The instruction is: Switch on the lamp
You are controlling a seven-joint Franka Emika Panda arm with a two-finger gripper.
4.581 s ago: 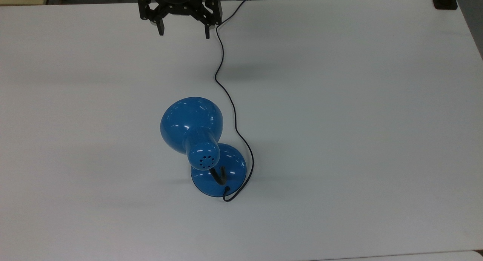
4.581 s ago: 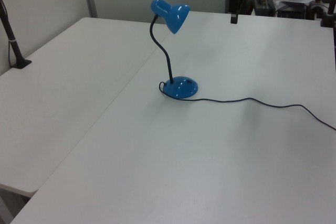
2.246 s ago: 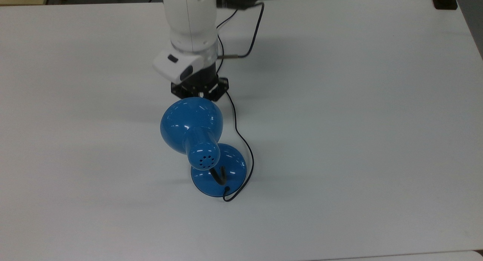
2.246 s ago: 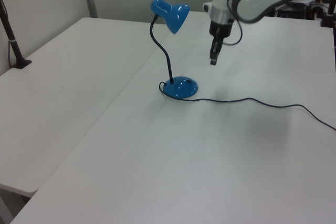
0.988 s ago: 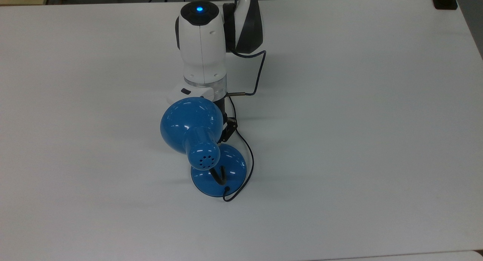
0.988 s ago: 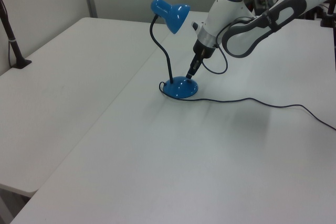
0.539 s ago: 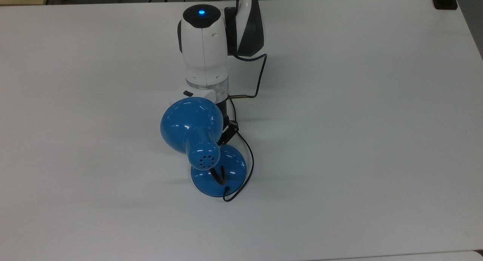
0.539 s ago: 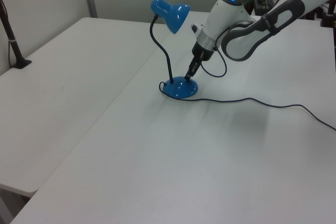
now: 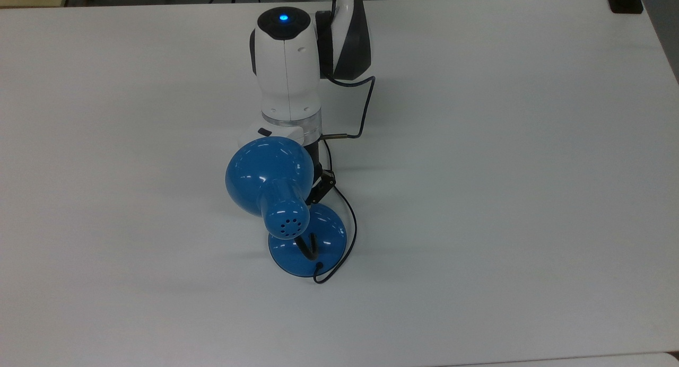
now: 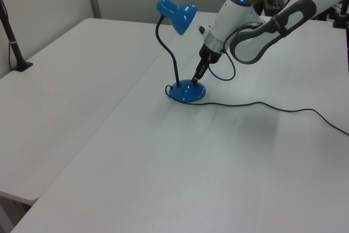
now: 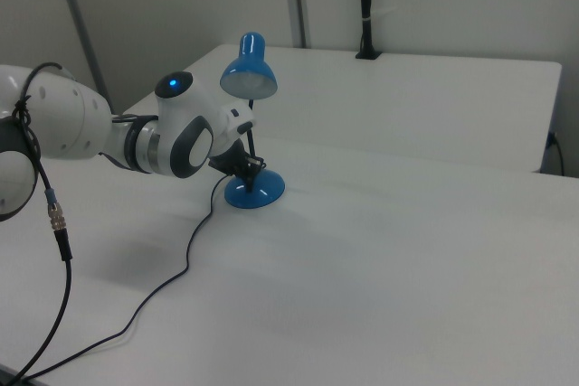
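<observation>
Lamp [image 9: 269,178] in glossy blue is standing on a white table [image 9: 504,171], near the middle of it in the top view, with its dome shade leaning out over the tabletop and its round base [image 10: 187,90] sitting flat. A black gooseneck [image 10: 168,53] is rising from the base and curving over to the shade, and small vent holes are showing at the narrow end of the shade in the top view. A thin black cord [image 10: 272,106] is leaving the base and trailing across the table toward the left view's right.

The gripper [image 10: 197,75] is reaching down at a slant beneath the shade, with its tip right at the upper surface of the base, on the side away from the gooseneck in the left view; whether it is actually touching the base cannot be told. In the left view its fingers are reading as one narrow dark tip, pressed together with no gap between them and nothing between them. The white arm [image 10: 256,23] is stretching in from the left view's upper right, and a blue light is glowing on its wrist housing.

In the top view the shade is covering most of the gripper, leaving a small black piece [image 9: 321,186] poking out beside it. In the right view the gripper [image 11: 246,167] is sitting dark against the gooseneck, hard to separate from it.
</observation>
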